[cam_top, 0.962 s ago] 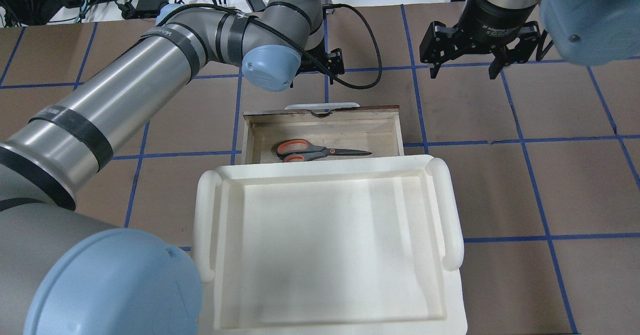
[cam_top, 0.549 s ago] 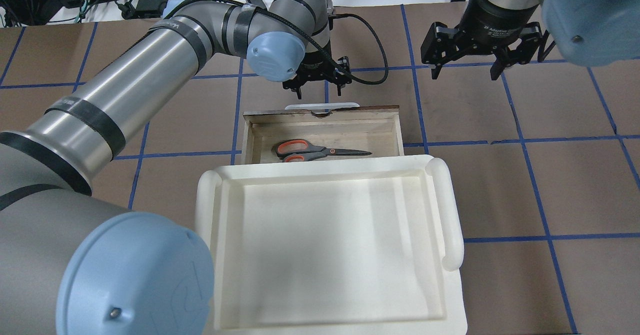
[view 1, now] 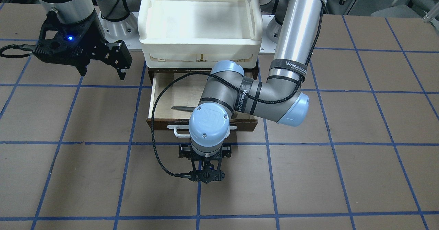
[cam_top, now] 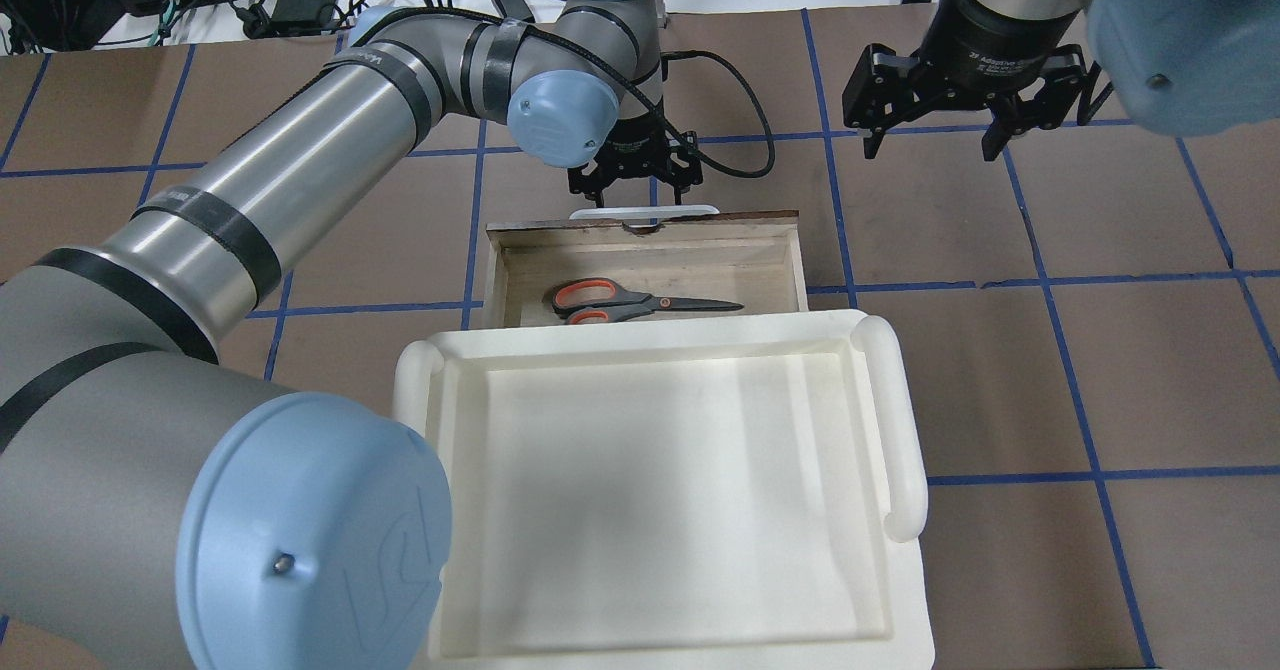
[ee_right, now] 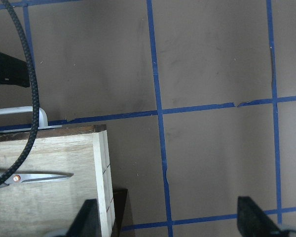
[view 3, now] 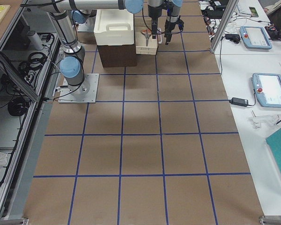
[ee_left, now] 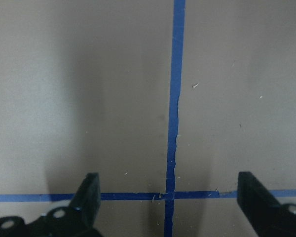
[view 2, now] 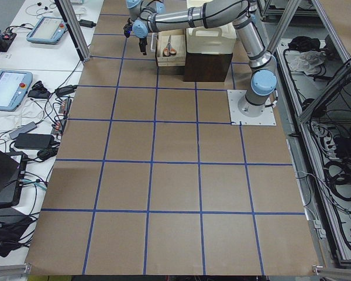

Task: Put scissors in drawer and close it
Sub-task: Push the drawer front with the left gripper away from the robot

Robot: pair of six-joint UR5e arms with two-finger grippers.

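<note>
The scissors [cam_top: 640,302], silver blades and grey handles lined orange-red, lie inside the open drawer [cam_top: 795,270], blades pointing right. Their blade tip shows in the front-facing view [view 1: 181,108] and in the right wrist view [ee_right: 39,177]. The drawer's dark front carries a white bar handle [cam_top: 645,212]. My left gripper [cam_top: 638,195] points down, open and empty, just beyond that handle. Its wrist view [ee_left: 170,197] shows only bare table between the fingers. My right gripper [cam_top: 935,140] is open and empty, high over the table to the drawer's right.
A cream-white plastic bin [cam_top: 410,420] sits on top of the cabinet, over the drawer's back part. The brown table [cam_top: 1100,350] has a grid of blue tape. A black cable [cam_top: 745,140] loops from the left wrist beside the gripper.
My left wrist has turned so the gripper points down, and it has moved closer to the drawer's handle. The right arm, scissors and drawer have not moved.
</note>
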